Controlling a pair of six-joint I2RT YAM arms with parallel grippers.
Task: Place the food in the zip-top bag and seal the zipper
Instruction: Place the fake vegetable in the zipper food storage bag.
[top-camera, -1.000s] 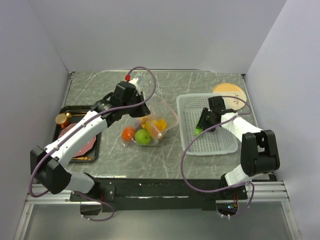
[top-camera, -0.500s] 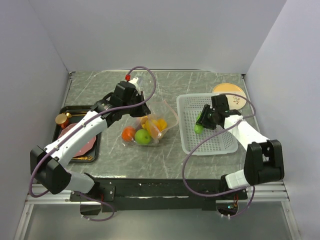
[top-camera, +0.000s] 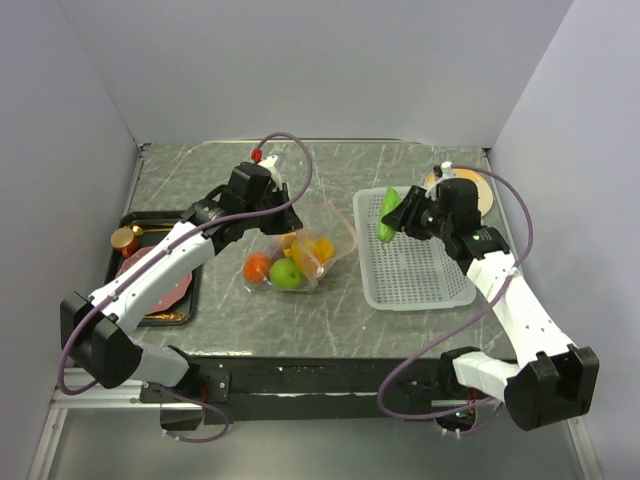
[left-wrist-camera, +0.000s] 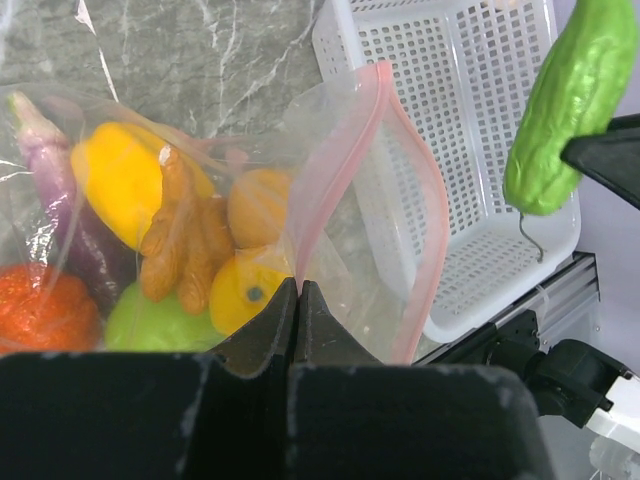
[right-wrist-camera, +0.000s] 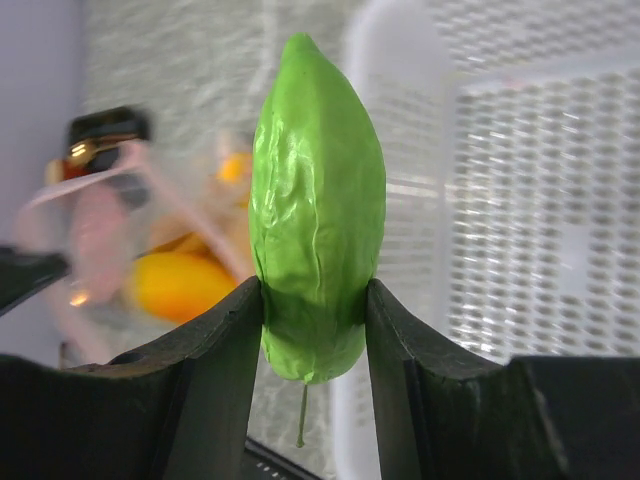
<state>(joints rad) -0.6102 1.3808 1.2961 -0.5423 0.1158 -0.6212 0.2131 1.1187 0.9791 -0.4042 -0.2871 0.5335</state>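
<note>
1. From overhead, the zip-top bag (top-camera: 335, 235) lay slumped near the middle of the desk (top-camera: 300, 165), with a tomato (top-camera: 257, 267) and a lime (top-camera: 285, 274) showing through its near side. The left tool (top-camera: 280, 205) had hold of the bag's far rim and held it raised. Toward the desk's right edge sat a white basket (top-camera: 420, 290). Over its far left corner the right tool (top-camera: 400, 215) carried the cucumber (top-camera: 386, 215) in the air, near the bag but not yet over its mouth.

2. From the left wrist, the left tool's jaws were pressed fully together on a fold of film right under the pink zipper (left-wrist-camera: 345, 150), and the mouth gaped in a loop towards the basket. Inside lay an eggplant (left-wrist-camera: 40, 160), a yellow pepper (left-wrist-camera: 120, 170) and a mango (left-wrist-camera: 260, 205). The film looked thin and limp. I judged it would sag closed if released, so the stiffer zipper strip was the place to hold.

3. From the right wrist, the right tool stood about half open, its two pads clamped on either side of the cucumber's end nearest the camera, tip pointing away. It looked glossy, hard and light. I judged it could swivel or slide in so narrow a pinch.
</note>
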